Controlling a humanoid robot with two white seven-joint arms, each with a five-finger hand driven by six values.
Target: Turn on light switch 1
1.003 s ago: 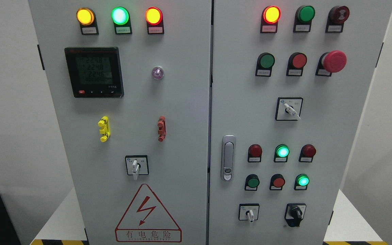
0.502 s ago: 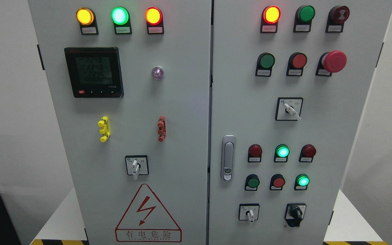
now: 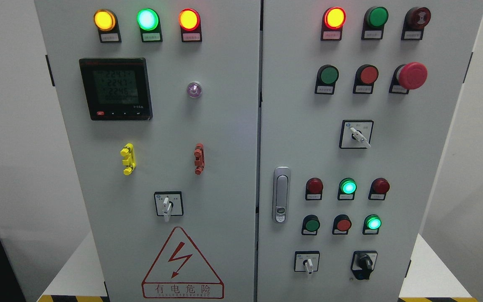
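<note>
**No hand in view, the switch not yet touched**

White walls stand behind a tall pale grey metal control cabinet [image 3: 233, 126] with two doors, and it fills nearly the whole head view. Neither robot hand shows anywhere, so I cannot tell how their fingers are, and nothing is held within the picture.

The labels are too small to read, so I cannot say for sure which control is light switch 1. My judgement is that it is one of the rotary selector switches with a white lever. Nothing reaches toward any of them, so the task seems to be at its very start: the approach, the grasp and the turn are all left to do.

Now the count. On the left door, three round lamps glow at 12 o'clock: amber, green, orange-red. Below them sit one black digital meter [image 3: 115, 89], one small violet lamp [image 3: 193, 89], one yellow plastic clip [image 3: 128, 159], one red plastic clip [image 3: 199, 158], one white-lever selector [image 3: 167, 206] and one red triangular warning sign [image 3: 182, 263] at 6 o'clock.

On the right door I count three selectors: two white levers, one black knob [image 3: 364, 263]. There is one red mushroom emergency button [image 3: 411, 76], one chrome door handle [image 3: 281, 194], and eleven other round lamps or buttons.
</note>
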